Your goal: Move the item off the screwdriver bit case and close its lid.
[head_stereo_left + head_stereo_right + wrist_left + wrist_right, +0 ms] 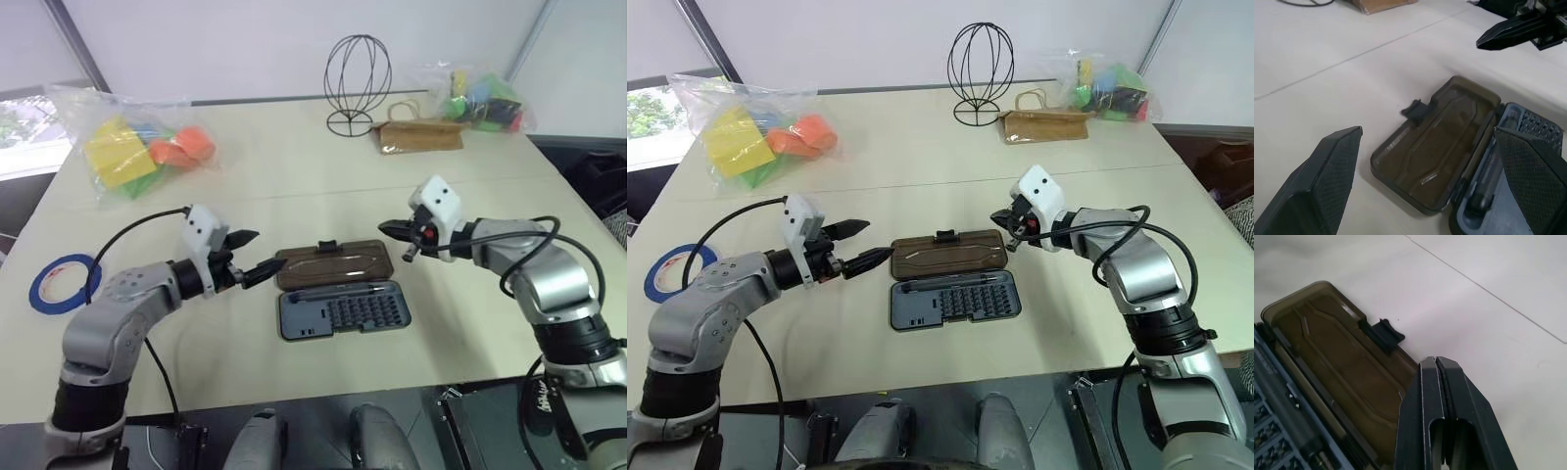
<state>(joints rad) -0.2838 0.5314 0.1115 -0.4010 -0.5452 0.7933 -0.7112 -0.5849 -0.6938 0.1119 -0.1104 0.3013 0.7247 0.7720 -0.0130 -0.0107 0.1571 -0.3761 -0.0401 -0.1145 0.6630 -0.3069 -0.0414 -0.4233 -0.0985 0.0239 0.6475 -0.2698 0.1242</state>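
While my left gripper point(251, 257) hangs with jaws wide at one end of the lid point(333, 263) and my right gripper point(1003, 217) waits with jaws pressed together at the other end, the screwdriver bit case point(341, 309) lies open on the worktop point(294, 176). I see no item on it. If I lift only one corner, the light case may slide instead of closing.

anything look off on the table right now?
Nothing spilled or damaged. The bit case sits open, its brown lid folded flat on the table behind the tray, with nothing resting on either. Left claw open at one end of the lid, right claw shut at the other.
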